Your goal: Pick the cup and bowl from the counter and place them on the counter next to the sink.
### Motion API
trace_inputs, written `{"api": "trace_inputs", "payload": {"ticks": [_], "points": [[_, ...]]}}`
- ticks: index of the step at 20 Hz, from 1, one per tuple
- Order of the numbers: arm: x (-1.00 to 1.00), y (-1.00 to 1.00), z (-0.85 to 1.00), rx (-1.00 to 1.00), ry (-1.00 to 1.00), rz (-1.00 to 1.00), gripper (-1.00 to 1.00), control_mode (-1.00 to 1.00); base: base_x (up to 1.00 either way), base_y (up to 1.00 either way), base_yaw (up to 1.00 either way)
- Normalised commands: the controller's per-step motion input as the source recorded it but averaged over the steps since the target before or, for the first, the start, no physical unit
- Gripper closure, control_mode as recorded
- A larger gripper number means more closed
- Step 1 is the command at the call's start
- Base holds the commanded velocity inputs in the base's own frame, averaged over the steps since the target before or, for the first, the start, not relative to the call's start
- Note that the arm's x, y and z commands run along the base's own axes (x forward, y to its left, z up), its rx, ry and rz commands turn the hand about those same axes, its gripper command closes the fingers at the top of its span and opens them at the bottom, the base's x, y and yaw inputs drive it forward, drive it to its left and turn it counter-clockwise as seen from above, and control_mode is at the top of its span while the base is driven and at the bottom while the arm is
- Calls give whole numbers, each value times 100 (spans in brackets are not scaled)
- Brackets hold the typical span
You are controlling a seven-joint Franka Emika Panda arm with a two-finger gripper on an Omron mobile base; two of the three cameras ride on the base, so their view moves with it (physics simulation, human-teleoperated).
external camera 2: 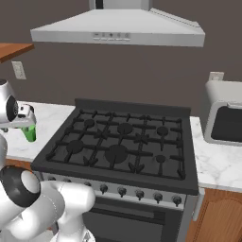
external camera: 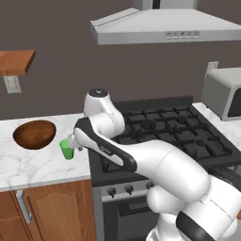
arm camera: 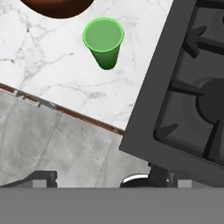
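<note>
A: Light is even and soft, no single source evident. The counter (external camera: 42, 164) reads bright white; the back wall stays dull brown-grey.

B: Shadows?

A: Faint. Slight shading under the range hood (external camera 2: 118, 28). Mild sheen inside the bowl (external camera: 34, 134).

B: Sharpness?

A: Slightly soft, coarse rendering throughout. No glare, no edge warping.

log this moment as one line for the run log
phase: approach | gripper: open, above counter, holding nothing | cup: upright between bowl and stove
</note>
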Motion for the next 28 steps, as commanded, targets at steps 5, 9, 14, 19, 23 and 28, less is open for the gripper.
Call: {"api": "trace_inputs", "payload": {"ticks": [5,9,14,19,23,28], "points": [[18,2,10,0,0,0,-100,-100,0,0,0],[65,6,-11,0,0,-1,-100,-100,0,0,0],[57,7,-4,0,0,-2,-100,-100,0,0,0],[29,14,0,0,0,0,-100,-100,0,0,0],[8,21,-1,0,0,0,-100,-100,0,0,0],[25,25,-5,0,0,0,-100,-100,0,0,0]]}}
